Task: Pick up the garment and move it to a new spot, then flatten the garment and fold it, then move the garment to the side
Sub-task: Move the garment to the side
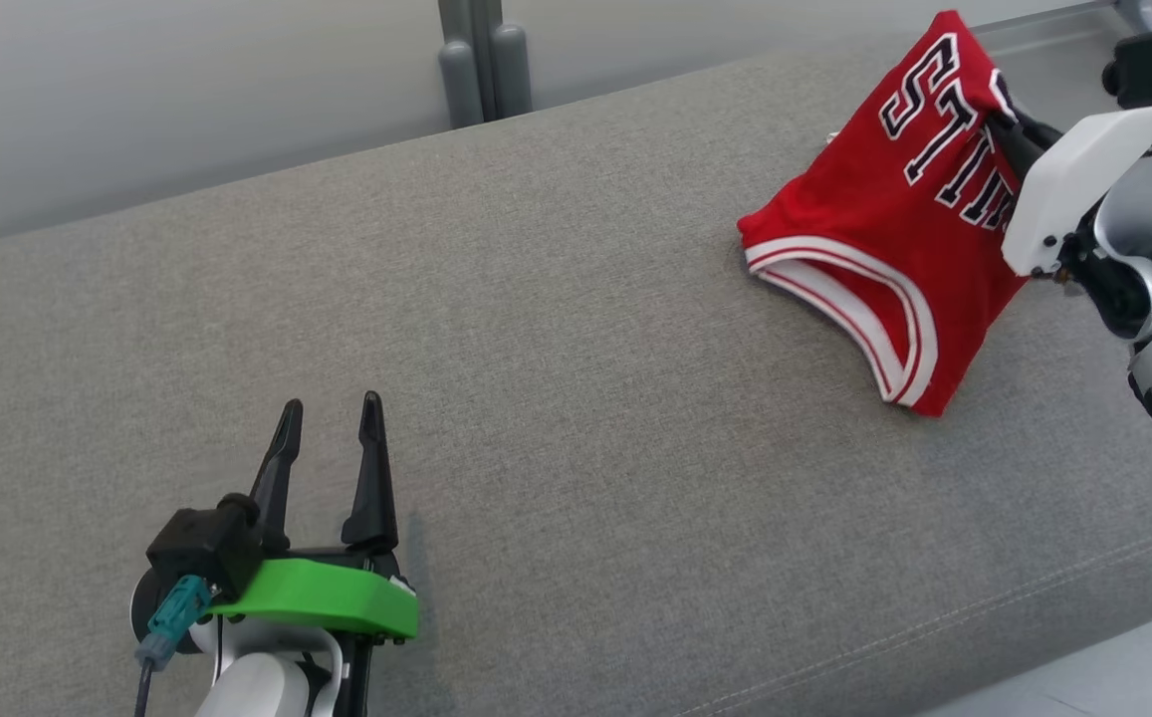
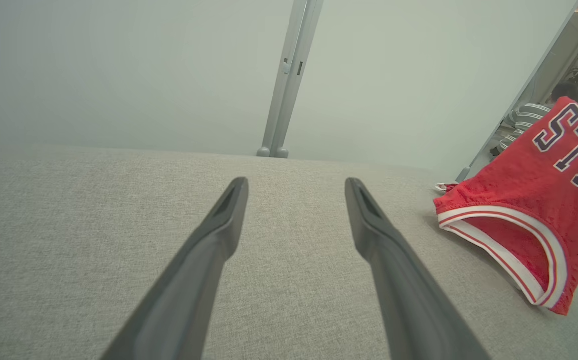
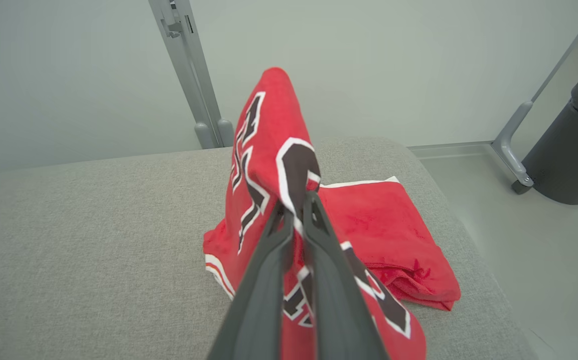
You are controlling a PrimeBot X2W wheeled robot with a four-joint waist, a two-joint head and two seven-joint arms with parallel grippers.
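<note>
At about two o'clock in the head view, the red garment is pinched between the closed fingers of the right gripper, which holds one lettered fold up in a peak. Its long axis slopes from that peak at one o'clock down to the white-trimmed opening, which lies on the grey cushion and faces seven o'clock. At eight o'clock, well apart, the left gripper has its fingers spread wide, holding nothing, tips toward twelve.

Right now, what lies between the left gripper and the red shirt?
Nothing but bare grey cushion: the head view shows that stretch from the left gripper to the shirt.
</note>
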